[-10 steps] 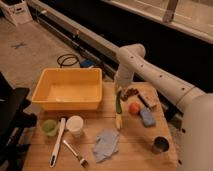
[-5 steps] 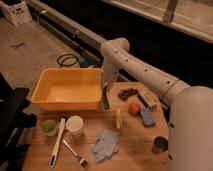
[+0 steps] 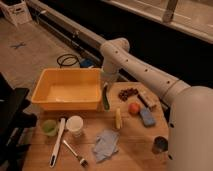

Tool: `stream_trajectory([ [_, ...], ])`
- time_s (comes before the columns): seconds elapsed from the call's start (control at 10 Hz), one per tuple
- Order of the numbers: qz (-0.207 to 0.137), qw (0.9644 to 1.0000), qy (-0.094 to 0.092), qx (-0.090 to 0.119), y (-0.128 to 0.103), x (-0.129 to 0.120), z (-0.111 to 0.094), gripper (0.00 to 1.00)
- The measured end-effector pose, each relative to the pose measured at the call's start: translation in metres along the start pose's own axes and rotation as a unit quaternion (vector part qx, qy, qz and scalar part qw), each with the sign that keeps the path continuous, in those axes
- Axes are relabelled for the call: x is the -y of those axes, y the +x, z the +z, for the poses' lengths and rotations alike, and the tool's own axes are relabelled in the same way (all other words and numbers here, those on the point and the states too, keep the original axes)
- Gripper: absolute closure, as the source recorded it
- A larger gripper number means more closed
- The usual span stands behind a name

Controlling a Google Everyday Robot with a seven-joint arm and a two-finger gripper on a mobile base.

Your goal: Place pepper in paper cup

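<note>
White robot arm [image 3: 137, 67] is reaching in from 3 o'clock over the wooden table [image 3: 135, 139]. Yellow plastic tub [image 3: 65, 92] is sitting at the table's 10 o'clock. Crumpled blue cloth [image 3: 106, 144] is lying at 6 o'clock. The gripper [image 3: 105, 86] is hanging just off the tub's right wall, near table centre. Its jaws are looking closed on the top end of the pepper [image 3: 105, 100], which is dangling straight down beside the tub, not in it. The paper cup [image 3: 75, 125] is standing upright, mouth up, near the pepper at its 7 o'clock. A translucent green cup [image 3: 49, 127] is standing at the paper cup's 9 o'clock, with a white long-handled tool [image 3: 57, 142] between them. Yellow corn piece [image 3: 118, 119] is lying at the pepper's 5 o'clock. Judging handling: the pepper is looking light, fairly stiff and waxy, so likely slippery. Holding it near the stem end is letting the tip go in first. The cup is looking light and tippy, and the long pepper will probably lean on the rim.
</note>
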Motion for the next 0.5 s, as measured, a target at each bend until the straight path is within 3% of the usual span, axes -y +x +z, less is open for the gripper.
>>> stream_trajectory([
  [0.3, -0.010, 0.9999, 0.004, -0.009, 0.000, 0.005, -0.003, 1.00],
  [0.5, -0.042, 0.9989, 0.017, -0.012, -0.009, 0.032, -0.003, 1.00],
])
